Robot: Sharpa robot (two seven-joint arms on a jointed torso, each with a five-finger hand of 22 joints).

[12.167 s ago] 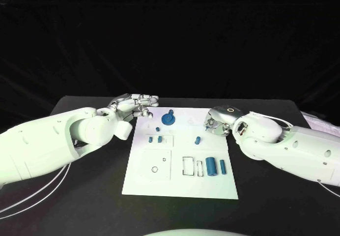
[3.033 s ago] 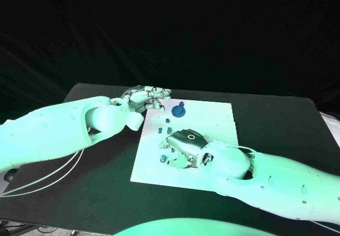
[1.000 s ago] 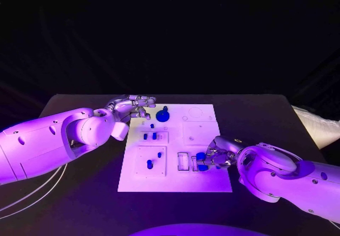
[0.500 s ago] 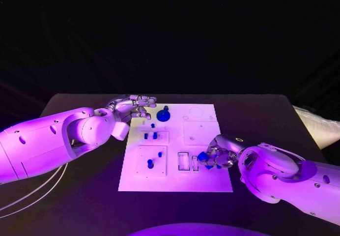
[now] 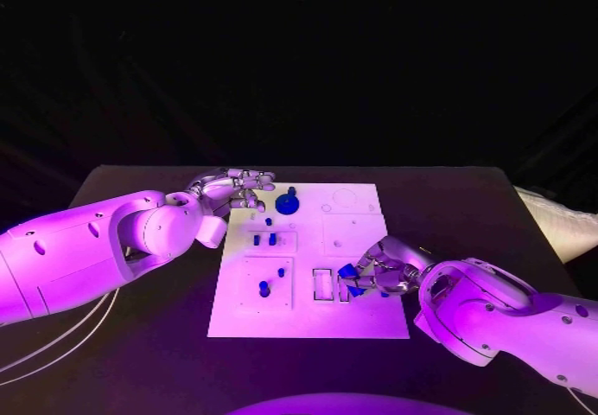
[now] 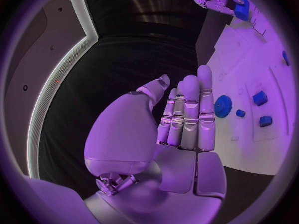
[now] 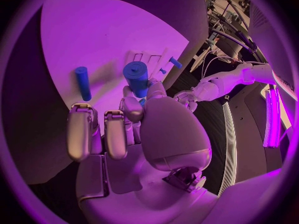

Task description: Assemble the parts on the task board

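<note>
On the black table (image 5: 149,346) the white task board (image 5: 312,316) is lying between the two arms. The right robot hand (image 5: 378,275) is holding a blue cylinder (image 7: 136,77) over the board's right side, and a thinner blue peg (image 7: 82,82) is lying just beside it. The left robot hand (image 5: 236,188) is hanging at the board's far left corner, near the blue gear (image 5: 288,204), fingers straight, together and holding nothing.

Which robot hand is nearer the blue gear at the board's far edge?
Left. The left robot hand hangs open just beside the blue gear, off the task board. The right robot hand is nearer the front, holding a blue cylinder.
</note>
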